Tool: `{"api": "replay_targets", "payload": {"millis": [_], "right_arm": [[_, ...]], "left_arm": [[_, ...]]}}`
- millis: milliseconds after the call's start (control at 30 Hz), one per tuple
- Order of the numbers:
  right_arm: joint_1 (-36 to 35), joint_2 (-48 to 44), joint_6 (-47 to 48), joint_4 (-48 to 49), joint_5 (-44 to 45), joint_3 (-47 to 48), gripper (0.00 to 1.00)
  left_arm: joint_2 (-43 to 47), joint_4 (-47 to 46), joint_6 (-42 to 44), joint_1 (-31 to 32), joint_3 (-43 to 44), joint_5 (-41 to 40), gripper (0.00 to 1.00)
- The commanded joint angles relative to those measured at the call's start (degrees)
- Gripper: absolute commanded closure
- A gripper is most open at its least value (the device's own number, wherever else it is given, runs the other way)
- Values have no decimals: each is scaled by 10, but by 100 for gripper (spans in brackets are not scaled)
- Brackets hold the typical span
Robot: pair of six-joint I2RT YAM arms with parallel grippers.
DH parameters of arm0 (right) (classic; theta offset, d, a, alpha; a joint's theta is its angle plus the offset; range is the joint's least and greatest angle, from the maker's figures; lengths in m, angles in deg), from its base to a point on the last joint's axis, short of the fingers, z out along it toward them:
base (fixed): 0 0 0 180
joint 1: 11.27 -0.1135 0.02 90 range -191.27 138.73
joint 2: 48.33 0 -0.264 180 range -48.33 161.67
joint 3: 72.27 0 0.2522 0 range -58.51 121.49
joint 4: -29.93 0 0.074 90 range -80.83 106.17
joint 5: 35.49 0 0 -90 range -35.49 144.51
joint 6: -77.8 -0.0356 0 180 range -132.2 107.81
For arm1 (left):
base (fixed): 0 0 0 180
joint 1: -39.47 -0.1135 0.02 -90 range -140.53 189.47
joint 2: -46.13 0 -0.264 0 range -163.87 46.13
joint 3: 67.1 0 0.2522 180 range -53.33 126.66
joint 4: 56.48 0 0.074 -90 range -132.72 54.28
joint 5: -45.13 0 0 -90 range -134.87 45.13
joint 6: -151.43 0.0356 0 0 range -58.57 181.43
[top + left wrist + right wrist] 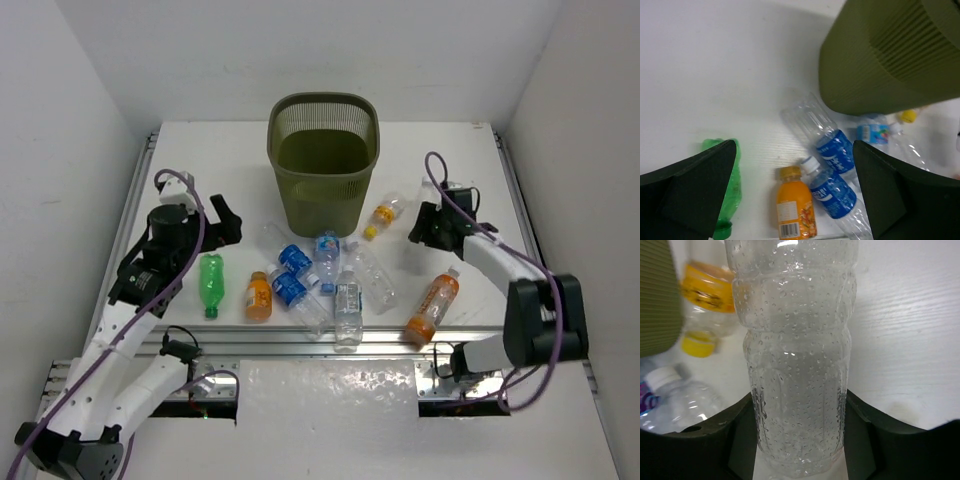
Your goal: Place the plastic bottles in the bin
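Note:
The olive-green bin [322, 205] stands at the back centre. Several plastic bottles lie in front of it: a green one [211, 283], an orange one [258, 296], two blue-labelled ones [293, 260], a white-labelled one [348, 300] and a yellow-capped one [383, 215]. Another orange bottle [434, 306] lies to the right. My right gripper [797, 440] is shut on a clear, droplet-covered bottle [795, 340], both pads against its sides. My left gripper [794, 165] hangs open above the orange bottle [795, 210] and a blue-labelled bottle [832, 192].
White walls close in the table on the left, back and right. A metal rail [300, 340] runs along the near edge. In the left wrist view the bin's wall [890, 60] rises close at the upper right.

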Motion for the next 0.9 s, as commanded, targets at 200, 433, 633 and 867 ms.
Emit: {"api": "replay_targets", "payload": {"millis": [200,433,633,867], "right_arm": [[-3,-305,40,-51,-106,2,73],[-7,-431,-75,84,-520,1,79],[-19,-429,-216,255,-625,3,80],[-57,-358,-234,300,-627,56,81]], "left_arm": [[13,-115,-44,7,91,308,0],[-8,-270,-103,27,106,519,0],[-50,-344,-114,136,109,541,0],[-124,-374,-70,283,150,377,0]]}}
